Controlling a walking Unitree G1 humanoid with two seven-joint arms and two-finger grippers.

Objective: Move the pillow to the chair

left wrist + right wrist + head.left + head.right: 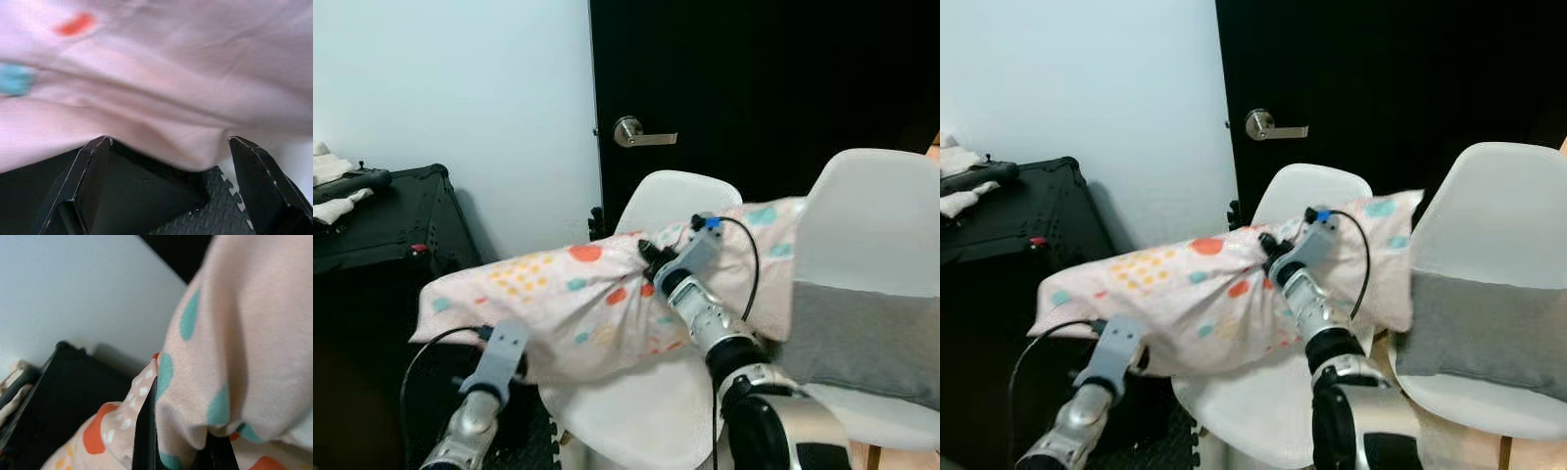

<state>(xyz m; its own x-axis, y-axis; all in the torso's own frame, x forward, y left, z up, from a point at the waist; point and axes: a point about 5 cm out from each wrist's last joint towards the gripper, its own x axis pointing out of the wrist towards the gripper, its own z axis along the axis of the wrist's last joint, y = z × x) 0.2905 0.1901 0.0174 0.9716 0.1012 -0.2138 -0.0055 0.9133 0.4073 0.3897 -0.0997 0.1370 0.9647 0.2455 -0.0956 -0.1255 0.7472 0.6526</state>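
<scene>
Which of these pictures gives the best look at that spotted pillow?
The left eye view: the whole pillow shows there, lying across the white chair, pinched by the right hand. The right eye view shows much the same. Both wrist views catch just close-up patches of its fabric.

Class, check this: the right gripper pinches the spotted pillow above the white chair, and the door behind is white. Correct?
Not quite. The door is black, as the left eye view shows. The rest holds: the right gripper pinches the spotted pillow above the white chair.
</scene>
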